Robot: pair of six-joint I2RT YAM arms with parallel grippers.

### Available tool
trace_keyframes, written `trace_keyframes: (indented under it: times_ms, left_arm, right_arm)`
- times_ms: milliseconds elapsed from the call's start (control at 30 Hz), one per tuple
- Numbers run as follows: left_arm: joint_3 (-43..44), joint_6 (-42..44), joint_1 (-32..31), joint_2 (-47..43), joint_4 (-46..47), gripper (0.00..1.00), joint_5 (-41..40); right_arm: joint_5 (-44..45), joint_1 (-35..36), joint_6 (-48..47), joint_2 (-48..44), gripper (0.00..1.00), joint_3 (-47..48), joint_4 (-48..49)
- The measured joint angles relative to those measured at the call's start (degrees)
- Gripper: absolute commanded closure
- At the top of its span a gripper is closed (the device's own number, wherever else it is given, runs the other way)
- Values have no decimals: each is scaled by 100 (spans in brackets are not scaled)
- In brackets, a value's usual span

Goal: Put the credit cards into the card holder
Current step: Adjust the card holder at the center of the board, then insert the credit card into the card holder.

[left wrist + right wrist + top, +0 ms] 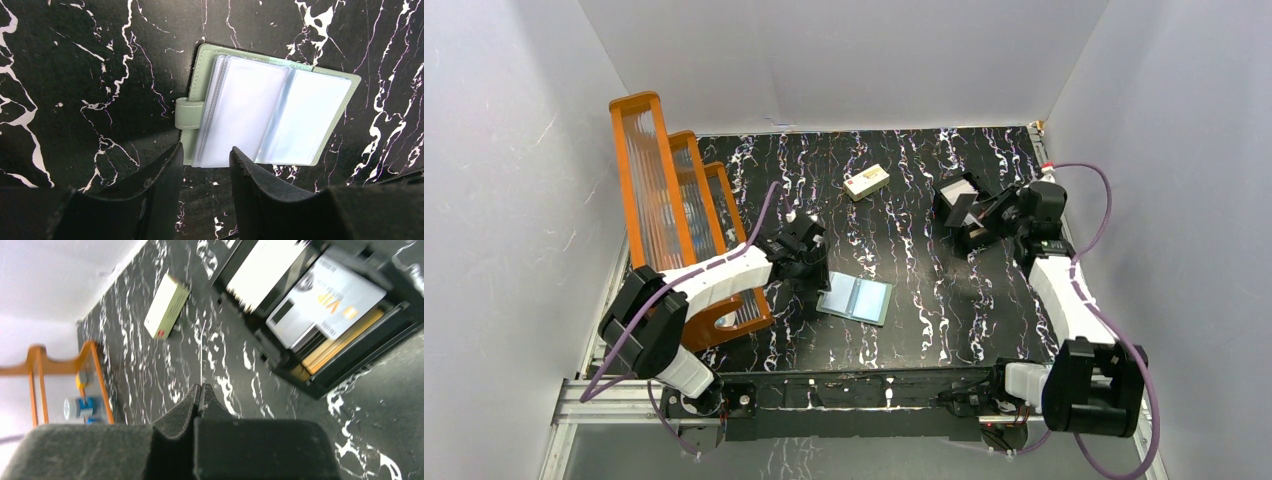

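The card holder (856, 298) lies open on the black marbled table, its pale blue clear sleeves facing up; the left wrist view shows its grey-green cover and strap tab (280, 115). My left gripper (809, 288) is open and empty at the holder's left edge, its jaws (206, 152) straddling the sleeve stack's near corner. My right gripper (976, 214) hovers above the black tray and is shut on a credit card, seen edge-on as a thin pale line (201, 350) rising from its fingertips (201, 388). More credit cards (327, 302) lie in the tray.
The black boxy tray (945, 194) stands at the back right with several cards in its compartments (265, 270). A cream block with a dark mark (865, 182) lies at the back middle. An orange rack (674, 200) stands along the left side.
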Motion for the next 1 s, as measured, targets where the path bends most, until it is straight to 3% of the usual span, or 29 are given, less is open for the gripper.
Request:
trace_keyframes:
  times_ms: [167,533,800,1000]
  left_arm:
    - [-170,11,31,28,164,61,295]
    - [-614,-188,26,249,710,67,1117]
    - [-914,-706,-101,199,1283,68,1637]
    - [-723,-645,-133,63,933,70,1257]
  right_arm:
    - [-686,232,-190,-715,100,-629,92]
    - [-1093,2092,341,-1545,100,-1939,695]
    - [-984,2780,820,-1248,100,-2577,1425]
    - [-955,2975,1005,-627,100,-2850,2153]
